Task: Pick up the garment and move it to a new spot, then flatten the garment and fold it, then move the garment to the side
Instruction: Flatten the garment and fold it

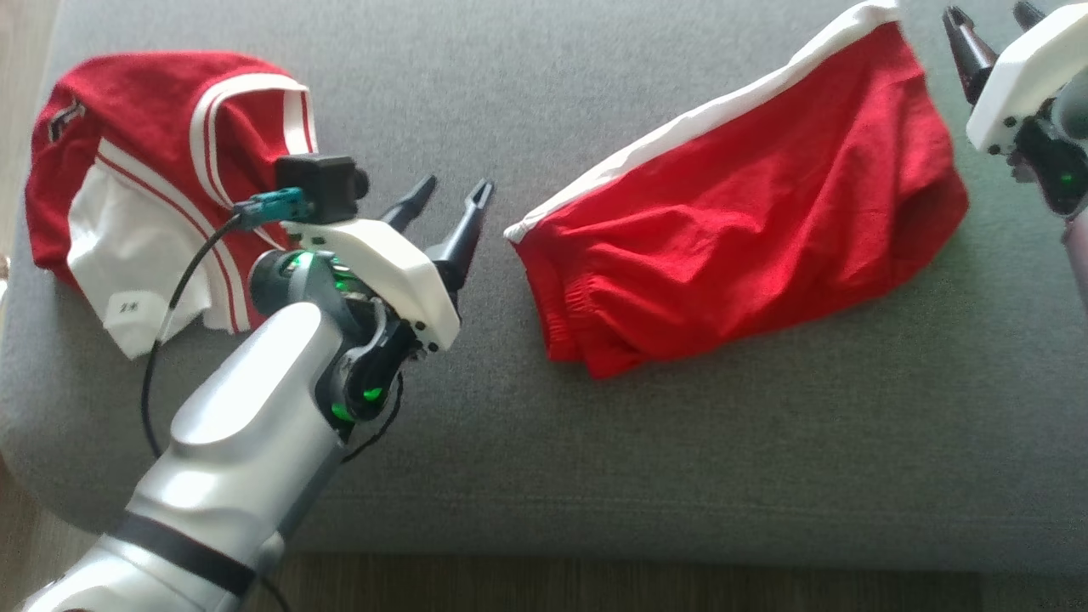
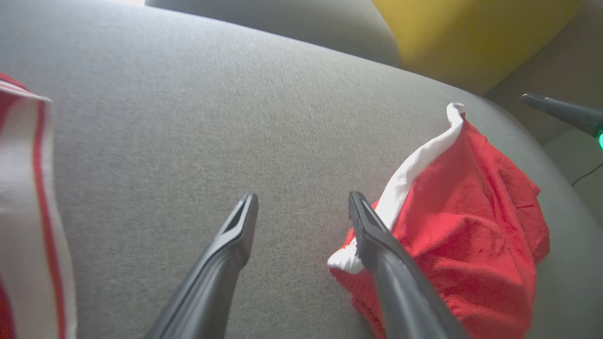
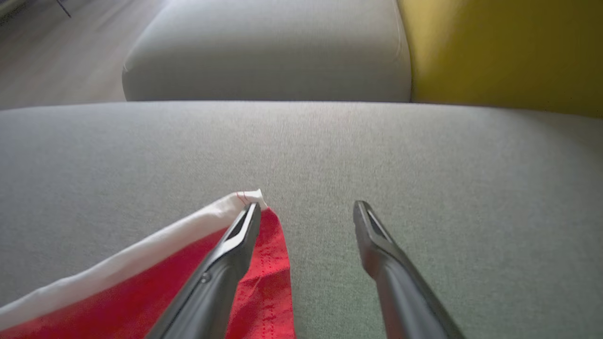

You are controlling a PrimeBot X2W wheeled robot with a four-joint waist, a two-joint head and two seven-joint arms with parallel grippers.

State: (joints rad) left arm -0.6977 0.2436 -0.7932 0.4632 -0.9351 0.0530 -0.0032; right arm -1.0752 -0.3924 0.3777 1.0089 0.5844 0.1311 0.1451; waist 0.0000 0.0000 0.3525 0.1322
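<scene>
The garment, red shorts (image 1: 748, 212) with a white side stripe, lies crumpled on the right half of the grey cushion (image 1: 510, 442). My left gripper (image 1: 457, 184) hovers open just left of the shorts' near-left corner; in the left wrist view (image 2: 302, 195) the shorts (image 2: 471, 212) lie beside and partly behind its right finger. My right gripper (image 1: 986, 13) is open at the far right, past the shorts' far corner. In the right wrist view (image 3: 307, 206) its left finger stands over the corner of the shorts (image 3: 264, 282), with nothing between the fingers.
A second red and white garment (image 1: 144, 195) lies folded at the cushion's left end (image 2: 28, 212). Beyond the cushion sit another grey cushion (image 3: 268, 52) and a yellow one (image 3: 509, 47). Wooden floor (image 1: 595, 586) runs along the front edge.
</scene>
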